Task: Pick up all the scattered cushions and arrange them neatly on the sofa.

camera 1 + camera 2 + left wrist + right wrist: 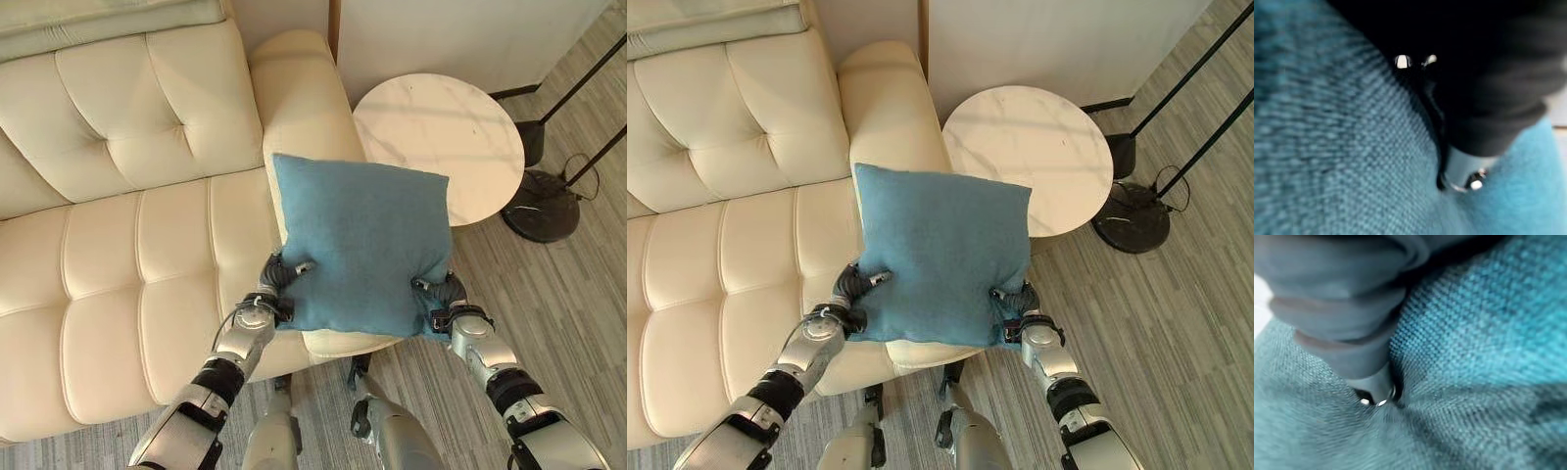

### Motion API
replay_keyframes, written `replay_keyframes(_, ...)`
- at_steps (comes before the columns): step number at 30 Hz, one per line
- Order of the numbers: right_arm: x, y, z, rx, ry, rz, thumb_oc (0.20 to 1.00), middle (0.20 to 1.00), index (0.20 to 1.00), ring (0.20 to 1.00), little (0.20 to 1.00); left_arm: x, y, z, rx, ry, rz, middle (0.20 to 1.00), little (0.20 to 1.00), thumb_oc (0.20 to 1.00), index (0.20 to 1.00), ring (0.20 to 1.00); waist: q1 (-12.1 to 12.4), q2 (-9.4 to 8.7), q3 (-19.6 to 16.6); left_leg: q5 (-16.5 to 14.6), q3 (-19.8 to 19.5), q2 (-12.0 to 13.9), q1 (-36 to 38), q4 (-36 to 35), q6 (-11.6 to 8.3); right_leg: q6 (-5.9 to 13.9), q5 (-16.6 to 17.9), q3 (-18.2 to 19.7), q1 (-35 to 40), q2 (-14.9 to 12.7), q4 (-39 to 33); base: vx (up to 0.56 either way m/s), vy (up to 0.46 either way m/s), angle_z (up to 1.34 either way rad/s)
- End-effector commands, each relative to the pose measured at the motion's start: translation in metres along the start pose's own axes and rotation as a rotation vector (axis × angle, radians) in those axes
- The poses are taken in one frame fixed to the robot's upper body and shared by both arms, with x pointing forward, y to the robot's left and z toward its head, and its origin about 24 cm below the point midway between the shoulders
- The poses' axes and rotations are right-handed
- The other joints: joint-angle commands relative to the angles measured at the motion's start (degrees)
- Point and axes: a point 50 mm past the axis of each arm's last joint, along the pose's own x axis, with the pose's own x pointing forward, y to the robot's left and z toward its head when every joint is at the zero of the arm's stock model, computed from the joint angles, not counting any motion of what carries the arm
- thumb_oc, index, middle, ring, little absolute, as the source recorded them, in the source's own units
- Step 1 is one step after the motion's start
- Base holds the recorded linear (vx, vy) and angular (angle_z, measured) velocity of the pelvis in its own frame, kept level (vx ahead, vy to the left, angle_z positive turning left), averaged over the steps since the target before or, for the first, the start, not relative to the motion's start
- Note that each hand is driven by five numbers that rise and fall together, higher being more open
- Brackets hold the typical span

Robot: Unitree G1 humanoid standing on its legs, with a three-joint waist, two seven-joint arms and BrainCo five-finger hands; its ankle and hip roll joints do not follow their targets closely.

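Blue woven cloth lies closest to the lenses in both wrist views, pressed right up against each hand's dark cover. It belongs to the blue cushion [361, 245], which sits in the middle of the left eye view, held up in the air over the sofa's armrest [294, 88] and the front right corner of the seat.

From the left of the frame: the cream tufted sofa [108, 264] takes up the whole left half, with its back cushions in the upper left. The left hand [279, 279] comes in from the lower left and grips the cushion's lower left corner, its thumb curled over the front face and pinching the cloth (the fingers go behind the cushion). The left wrist view shows a digit [1462, 169] dug into the fabric. At the cushion's lower right corner the right hand [441, 297] pinches in the same way, with a thumb on the front face; in the right wrist view a digit [1374, 387] dents the weave.

Further right, in the upper right of the frame, stands a round white side table [441, 137], just beside the armrest. A black floor-lamp base [544, 208] rests on the grey wood-look floor [568, 304] at the right edge.
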Motion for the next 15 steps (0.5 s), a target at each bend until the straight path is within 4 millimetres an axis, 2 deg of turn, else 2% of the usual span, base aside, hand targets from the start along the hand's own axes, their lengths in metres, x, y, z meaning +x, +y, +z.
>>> replay_keyframes(1, -0.011, 0.069, 0.030, 0.096, -0.165, 0.313, 0.200, 0.200, 0.200, 0.200, 0.200, -0.004, -0.023, 0.014, -0.102, -0.097, -0.091, 0.200, 0.200, 0.200, 0.200, 0.200, 1.2, -1.94, -1.9, -5.7, -1.4, -0.2, 3.8, 1.3, -1.77, 8.26, -4.7, 4.7, 3.6, -4.0, 0.9, 0.09, 0.085, -0.26)
replay_keyframes(3, -0.031, 0.057, 0.030, 0.123, -0.235, 0.341, 0.200, 0.200, 0.200, 0.200, 0.200, -0.022, -0.001, 0.010, -0.129, -0.121, -0.057, 0.200, 0.200, 0.200, 0.200, 0.200, 0.9, -1.96, -3.6, -7.3, -0.6, -0.5, 7.6, 1.1, -1.28, 8.74, -5.1, 5.1, 6.6, -4.5, 0.5, 0.11, 0.139, -0.28)
replay_keyframes(4, -0.031, 0.057, 0.030, 0.124, -0.235, 0.341, 0.200, 0.200, 0.200, 0.200, 0.200, -0.022, -0.001, 0.010, -0.129, -0.120, -0.056, 0.200, 0.200, 0.200, 0.200, 0.200, 0.8, -2.04, -3.8, -7.2, -0.7, -0.6, 7.3, 1.1, -1.25, 8.76, -5.0, 5.1, 6.4, -4.6, 0.5, 0.10, 0.169, -0.11)
replay_keyframes(5, -0.041, 0.054, 0.031, 0.123, -0.265, 0.360, 0.200, 0.200, 0.200, 0.200, 0.200, -0.032, 0.007, 0.007, -0.130, -0.127, -0.047, 0.200, 0.200, 0.200, 0.200, 0.200, 0.8, -1.88, -4.5, -8.1, -0.2, -0.6, 9.2, 1.1, -1.03, 9.02, -5.2, 5.4, 8.1, -4.8, 0.5, 0.04, 0.087, -0.02)
replay_keyframes(8, -0.050, 0.050, 0.034, 0.140, -0.301, 0.369, 0.200, 0.200, 0.200, 0.200, 0.200, -0.043, 0.019, 0.005, -0.129, -0.135, -0.026, 0.200, 0.200, 0.200, 0.200, 0.200, 0.5, -1.87, -5.5, -8.9, 0.1, -1.1, 10.3, 1.5, -0.64, 9.43, -5.0, 5.6, 8.8, -5.3, 0.5, 0.00, 0.170, -0.01)
replay_keyframes(9, -0.059, 0.050, 0.035, 0.170, -0.324, 0.381, 0.200, 0.200, 0.200, 0.200, 0.200, -0.054, 0.026, 0.004, -0.155, -0.146, -0.007, 0.200, 0.200, 0.200, 0.200, 0.200, 0.2, -1.80, -6.1, -9.9, 0.3, -1.7, 11.1, 2.1, -0.01, 10.07, -4.2, 6.4, 8.8, -5.8, 0.8, -0.09, 0.267, -0.02)
replay_keyframes(12, -0.067, 0.052, 0.037, 0.208, -0.341, 0.405, 0.200, 0.200, 0.200, 0.200, 0.200, -0.062, 0.031, 0.007, -0.180, -0.168, 0.010, 0.200, 0.200, 0.200, 0.200, 0.200, 0.1, -1.84, -6.2, -10.5, 0.8, -2.6, 11.5, 2.5, 0.68, 11.36, -2.6, 7.5, 8.2, -6.4, 0.8, -0.09, 0.162, -0.09)
replay_keyframes(15, -0.075, 0.057, 0.043, 0.297, -0.376, 0.444, 0.200, 0.200, 0.200, 0.200, 0.200, -0.071, 0.039, 0.017, -0.203, -0.230, 0.039, 0.200, 0.200, 0.200, 0.200, 0.200, -0.2, -1.96, -5.7, -10.1, 1.5, -3.5, 11.6, 2.2, 1.23, 13.63, 2.2, 9.4, 5.5, -7.4, 1.7, -0.20, 0.143, -0.26)
